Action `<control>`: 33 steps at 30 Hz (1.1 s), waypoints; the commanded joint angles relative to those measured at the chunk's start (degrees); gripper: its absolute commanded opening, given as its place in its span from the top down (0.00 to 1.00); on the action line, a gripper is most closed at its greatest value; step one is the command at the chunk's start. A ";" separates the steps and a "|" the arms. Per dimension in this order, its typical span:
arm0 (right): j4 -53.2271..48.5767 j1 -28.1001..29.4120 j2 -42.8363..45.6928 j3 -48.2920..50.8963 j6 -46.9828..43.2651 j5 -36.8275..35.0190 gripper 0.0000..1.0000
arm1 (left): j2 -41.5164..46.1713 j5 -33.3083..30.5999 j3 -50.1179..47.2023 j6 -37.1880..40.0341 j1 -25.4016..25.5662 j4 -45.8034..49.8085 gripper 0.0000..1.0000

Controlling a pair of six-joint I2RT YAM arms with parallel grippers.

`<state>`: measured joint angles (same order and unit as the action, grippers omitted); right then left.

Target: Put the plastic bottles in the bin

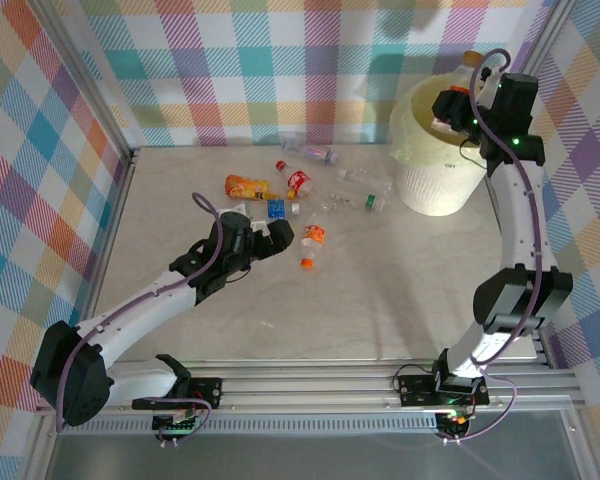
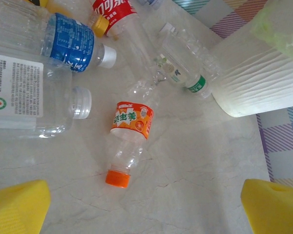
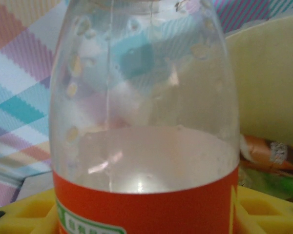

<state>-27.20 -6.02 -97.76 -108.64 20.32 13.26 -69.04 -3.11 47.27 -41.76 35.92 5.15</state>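
Note:
Several plastic bottles lie mid-table: an orange-filled one [image 1: 248,186], a red-labelled one [image 1: 298,182], a clear one [image 1: 365,180]. My left gripper [image 1: 276,238] is open, over the table, its yellow fingertips [image 2: 17,207] wide apart. Just ahead of it lies a clear bottle with an orange label and cap [image 2: 131,131], with a blue-labelled bottle [image 2: 63,39] and a green-labelled one [image 2: 185,68] beyond. My right gripper [image 1: 452,108] hangs over the cream bin [image 1: 435,190], shut on a clear bottle with a red-orange label [image 3: 141,122]. Another bottle [image 3: 268,153] lies inside the bin [image 3: 268,83].
A large clear bottle with a white label [image 2: 19,92] lies at the left gripper's left. The bin's ribbed wall [image 2: 254,83] stands to the right of the bottle cluster. Checked walls close off the table on three sides.

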 commanded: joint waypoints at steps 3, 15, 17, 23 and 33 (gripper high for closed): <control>-4.58 -3.05 -6.58 -8.65 -2.23 -6.42 0.60 | 1.55 -2.02 -0.50 -0.06 0.63 1.88 0.00; -12.73 -3.73 -12.47 -16.60 -9.24 -24.28 0.58 | 1.80 -4.15 -0.98 -0.98 0.53 3.47 0.00; -13.24 -3.66 -12.40 -16.52 -10.89 -26.37 0.55 | 1.65 -4.76 -0.87 -1.12 0.55 3.68 0.00; -13.32 -3.68 -11.35 -15.13 -13.79 -30.22 0.45 | 0.79 -5.65 -0.34 -1.81 0.55 3.99 0.00; -13.21 -3.59 -8.72 -14.58 -13.41 -28.11 0.19 | -1.35 -5.32 -0.33 -4.03 0.55 3.43 0.00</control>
<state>-40.18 -9.58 -110.15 -123.07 7.16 -14.90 -69.82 -7.66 47.05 -44.36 35.92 8.88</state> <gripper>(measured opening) 0.797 0.997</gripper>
